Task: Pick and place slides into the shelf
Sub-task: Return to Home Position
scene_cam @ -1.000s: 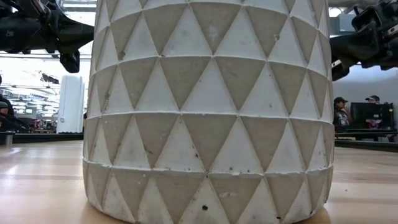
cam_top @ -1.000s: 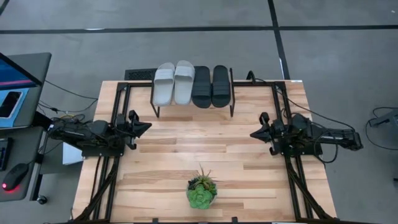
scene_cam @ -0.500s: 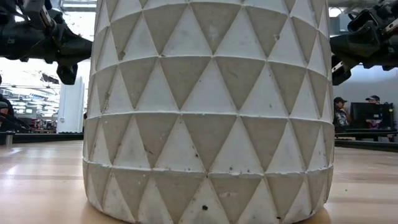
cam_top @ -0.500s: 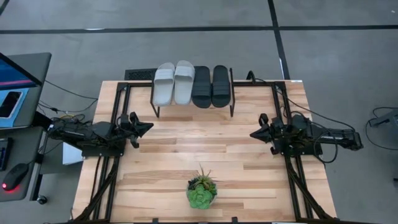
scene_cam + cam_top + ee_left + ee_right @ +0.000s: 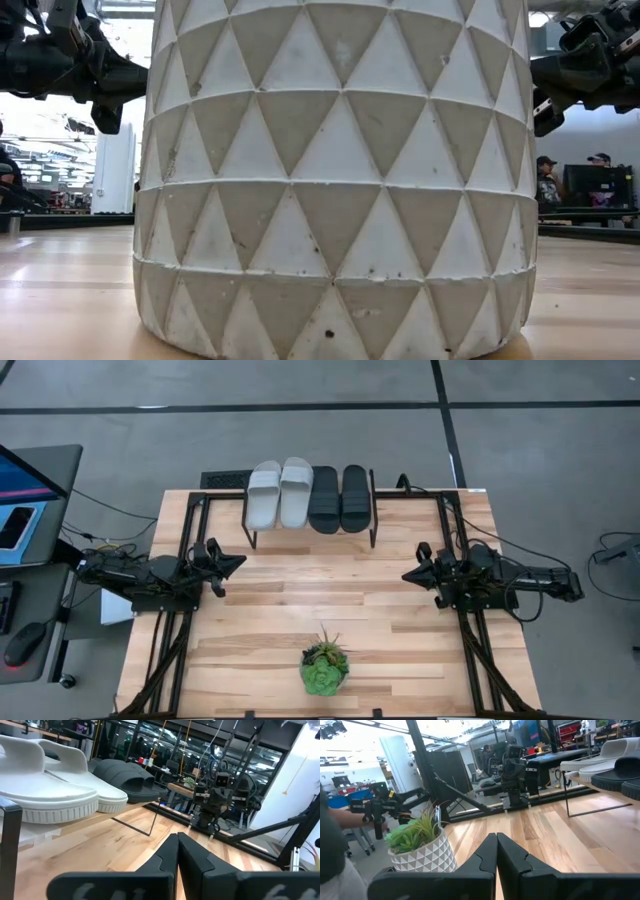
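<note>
Slides first, from the high view: the two grey slides [image 5: 280,492] and the two black slides [image 5: 338,498] lie side by side on the shelf [image 5: 374,510] at the far edge of the table [image 5: 330,600]. Grey is on the left and black on the right, and all four run the same way and fill the plank. That row reads to me as the finished placement, with nothing left to carry. The left gripper [image 5: 235,563] hovers over the left side of the table and the right gripper [image 5: 408,575] over the right side. They face each other, both well apart from the shelf, which I judge to be a parked pose that keeps the middle free. The potted plant [image 5: 324,665] stands alone near the near edge.

Low view gives me little: the plant's white pot [image 5: 340,170] blocks nearly everything, and only the dark arms show high at either side. The shelf is hidden here.

Left wrist view shows this arm's fingers [image 5: 167,855] pressed together with nothing between them. The grey pair lies close by on the shelf, and the black pair lies beyond it.

Right wrist view shows the same: fingers [image 5: 487,852] closed on nothing. The plant is near, and the shelf end with slides on it sits at the frame's edge.
</note>
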